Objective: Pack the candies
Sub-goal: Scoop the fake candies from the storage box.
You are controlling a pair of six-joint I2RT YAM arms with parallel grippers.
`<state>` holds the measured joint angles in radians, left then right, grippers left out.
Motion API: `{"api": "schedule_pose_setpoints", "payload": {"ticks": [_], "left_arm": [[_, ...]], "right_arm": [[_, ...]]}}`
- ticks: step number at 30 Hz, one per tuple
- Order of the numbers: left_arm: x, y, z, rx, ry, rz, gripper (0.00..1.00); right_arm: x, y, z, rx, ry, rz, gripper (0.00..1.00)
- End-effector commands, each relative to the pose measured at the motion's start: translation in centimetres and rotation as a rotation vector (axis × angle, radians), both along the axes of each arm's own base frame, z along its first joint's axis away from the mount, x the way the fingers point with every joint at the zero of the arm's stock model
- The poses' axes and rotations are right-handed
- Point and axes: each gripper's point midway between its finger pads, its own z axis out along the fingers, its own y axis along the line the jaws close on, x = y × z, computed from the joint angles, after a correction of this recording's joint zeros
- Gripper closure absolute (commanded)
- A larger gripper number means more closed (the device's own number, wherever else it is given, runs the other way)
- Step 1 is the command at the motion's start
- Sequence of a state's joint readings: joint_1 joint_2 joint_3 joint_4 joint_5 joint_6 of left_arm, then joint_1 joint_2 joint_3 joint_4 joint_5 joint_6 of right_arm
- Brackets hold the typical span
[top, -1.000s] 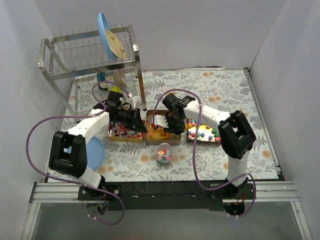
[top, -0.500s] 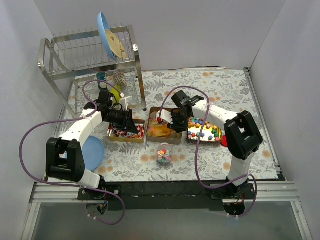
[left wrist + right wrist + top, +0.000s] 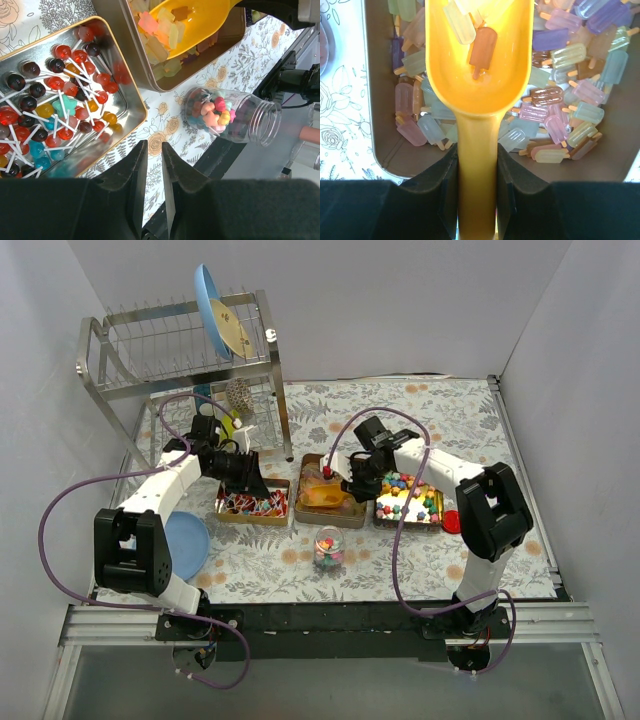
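My right gripper (image 3: 476,160) is shut on the handle of the orange scoop (image 3: 477,55). The scoop lies low in the middle tin (image 3: 312,465) and holds a few pale flat candies (image 3: 482,44). Many more flat candies (image 3: 570,60) fill that tin. My left gripper (image 3: 154,147) is empty with its jaws nearly together. It hovers by the near edge of the left tin (image 3: 135,107), which holds the lollipops. The multicoloured nuggets (image 3: 405,498) fill the right tin. A clear jar (image 3: 328,548) with some candies stands in front of the tins; in the left wrist view the jar (image 3: 232,112) appears on its side.
A round red lid (image 3: 450,522) lies right of the tins. A blue plate (image 3: 185,545) lies at the front left. A steel dish rack (image 3: 180,350) with an upright blue plate stands at the back left.
My left gripper has drawn back to the left, away from the middle tin. My right gripper has barely moved with the scoop, which stays in the middle tin.
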<state>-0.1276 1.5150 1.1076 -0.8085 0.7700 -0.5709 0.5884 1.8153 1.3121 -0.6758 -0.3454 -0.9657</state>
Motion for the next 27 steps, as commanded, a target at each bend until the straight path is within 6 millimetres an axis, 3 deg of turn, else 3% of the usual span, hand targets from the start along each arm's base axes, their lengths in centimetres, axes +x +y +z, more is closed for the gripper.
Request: {"api": "schedule_pose_setpoints", "payload": {"ticks": [1, 6, 16, 21, 25, 27], "left_arm": [[0.4, 0.2, 0.2, 0.0, -0.028, -0.005, 0.82], [0.1, 0.5, -0.2, 0.008, -0.019, -0.003, 0.82], [0.1, 1.5, -1.0, 0.041, -0.023, 0.02, 0.81], [0.5, 1.9, -1.2, 0.053, -0.034, 0.027, 0.79], [0.9, 2.4, -0.5, 0.057, -0.075, 0.048, 0.77], [0.7, 2.7, -0.7, 0.06, -0.083, 0.058, 0.74]], "right_arm": [[0.7, 0.3, 1.9, 0.098, -0.026, -0.027, 0.99], [0.7, -0.8, 1.9, 0.186, 0.012, -0.067, 0.99], [0.0, -1.3, 5.0, 0.413, -0.022, -0.099, 0.99], [0.3, -1.5, 7.2, 0.498, -0.079, -0.168, 0.99], [0.2, -2.7, 9.1, 0.454, -0.151, -0.129, 0.99], [0.1, -3.4, 11.0, 0.432, -0.24, -0.068, 0.99]]}}
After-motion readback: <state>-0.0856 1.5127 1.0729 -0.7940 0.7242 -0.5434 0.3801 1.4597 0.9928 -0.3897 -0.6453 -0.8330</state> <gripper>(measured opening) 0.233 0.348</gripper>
